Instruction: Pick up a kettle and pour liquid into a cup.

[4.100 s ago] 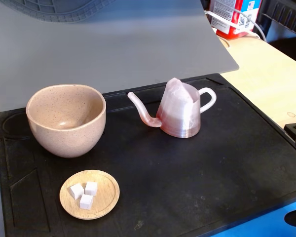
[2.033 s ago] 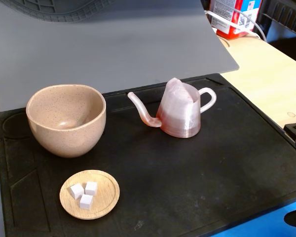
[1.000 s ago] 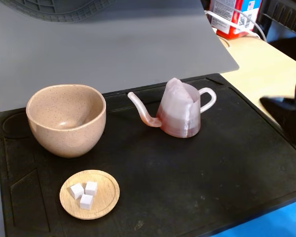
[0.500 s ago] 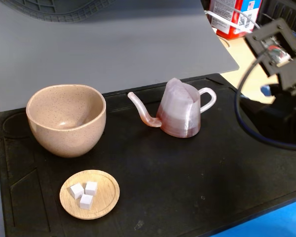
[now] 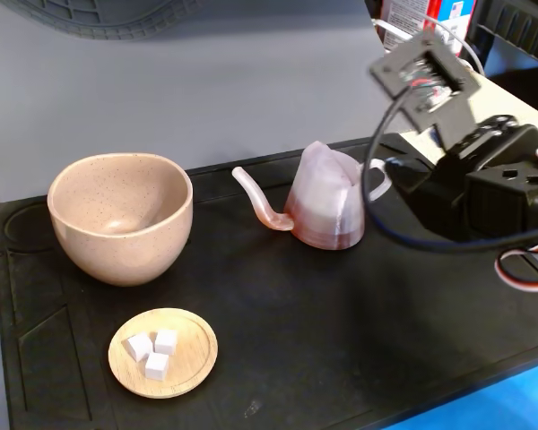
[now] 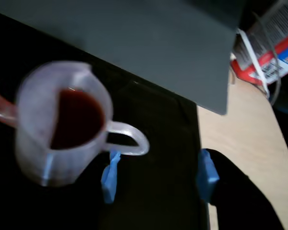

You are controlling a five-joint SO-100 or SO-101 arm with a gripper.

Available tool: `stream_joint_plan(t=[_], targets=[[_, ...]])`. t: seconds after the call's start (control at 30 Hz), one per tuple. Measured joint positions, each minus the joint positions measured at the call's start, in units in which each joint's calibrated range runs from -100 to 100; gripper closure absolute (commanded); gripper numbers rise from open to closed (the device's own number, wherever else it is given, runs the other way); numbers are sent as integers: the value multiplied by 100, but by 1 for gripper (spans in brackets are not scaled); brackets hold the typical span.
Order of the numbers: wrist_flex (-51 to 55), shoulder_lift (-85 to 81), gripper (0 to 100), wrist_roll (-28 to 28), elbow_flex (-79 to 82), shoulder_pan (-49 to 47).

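Cup [image 5: 121, 218] well left of kettle [image 5: 327, 201], spout aimed at it; wooden dish [image 5: 162, 352] in front of cup. Liquid [image 6: 74, 117] low inside kettle. End effector [image 6: 158, 176] spread, empty, just right of kettle handle [image 6: 129, 139]. Risks: nudging handle, tipping kettle, spilling; thin loop slipping.

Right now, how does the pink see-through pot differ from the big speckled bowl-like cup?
The translucent pale-pink plastic kettle is narrower and conical, with a long spout and loop handle; the speckled beige-pink ceramic cup is wider, rounded and handleless. The kettle holds dark liquid; the cup looks empty. Both stand upright on the black mat.
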Motion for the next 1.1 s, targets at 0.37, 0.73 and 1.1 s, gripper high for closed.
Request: stream_joint_plan(t=[0.37, 0.73, 1.1], targets=[[-18, 514, 79, 31, -428, -83], [-18, 788, 79, 31, -497, 98], [-18, 1241, 79, 31, -1071, 8]])
